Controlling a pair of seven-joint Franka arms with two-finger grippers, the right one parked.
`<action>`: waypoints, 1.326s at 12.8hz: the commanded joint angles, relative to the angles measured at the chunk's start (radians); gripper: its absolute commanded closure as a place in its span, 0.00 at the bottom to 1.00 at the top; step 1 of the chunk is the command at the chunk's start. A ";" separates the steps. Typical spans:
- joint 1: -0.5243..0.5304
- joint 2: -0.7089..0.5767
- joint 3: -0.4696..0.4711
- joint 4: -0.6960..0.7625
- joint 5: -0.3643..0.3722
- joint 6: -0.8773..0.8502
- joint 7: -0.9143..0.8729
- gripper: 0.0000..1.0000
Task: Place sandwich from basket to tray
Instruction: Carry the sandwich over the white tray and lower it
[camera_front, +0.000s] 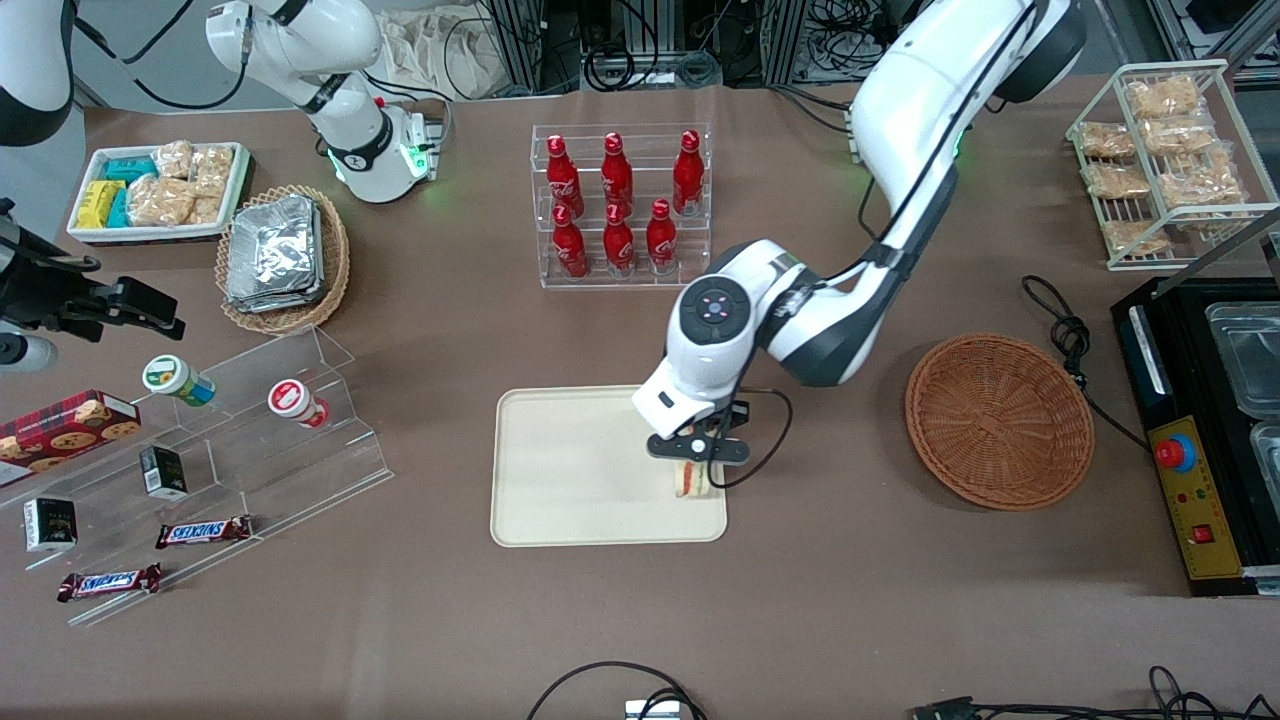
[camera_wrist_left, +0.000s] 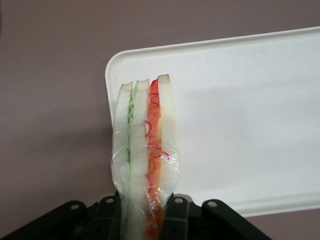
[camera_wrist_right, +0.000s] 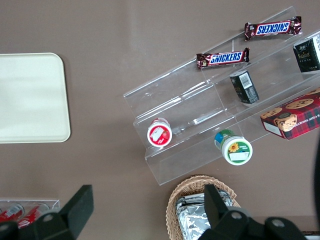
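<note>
Gripper (camera_front: 697, 458): left arm's, over the tray's right part; on a clock face laid over the tray in the front view, it stands at about 3 o'clock. Fingers (camera_wrist_left: 175, 215) clamped on the sandwich, one on each bread face.

Sandwich (camera_front: 691, 479): triangular wedge in clear wrap, held upright on edge between the fingers. The wrist view shows the cut edge (camera_wrist_left: 146, 150): pale bread slices, a green layer, an orange-red layer. It hangs over the tray's right part, inside the rim; whether it touches the tray surface cannot be told.

Tray (camera_front: 560, 470): flat, cream, rounded corners, low rim, on the brown table (camera_front: 850, 600). Nothing rests on its bare surface apart from whatever contact the sandwich makes.

Basket (camera_front: 999, 420): round, shallow, reddish-brown wicker, at the tray's 3 o'clock in the front view, well apart from it, toward the working arm's end. Holds nothing.

Other stock, front view, clock bearings taken from the tray:
- Red bottles (camera_front: 617, 205) in a clear stepped rack, 12 o'clock.
- Lighter wicker basket of foil packets (camera_front: 280, 255), 10 o'clock.
- White tray of snack packets (camera_front: 160, 190), farther out, also 10 o'clock.
- Clear stepped display (camera_front: 250, 440) with small tubs, boxes and two Snickers bars (camera_front: 203, 532), 9 o'clock.
- Wire rack of crumbly snack packets (camera_front: 1165, 160), 2 o'clock.
</note>
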 joint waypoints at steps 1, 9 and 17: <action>-0.022 0.081 0.007 0.055 0.048 0.034 -0.054 0.74; -0.025 0.171 0.007 0.107 0.048 0.037 -0.049 0.54; -0.049 0.155 0.010 0.106 0.050 0.034 -0.118 0.00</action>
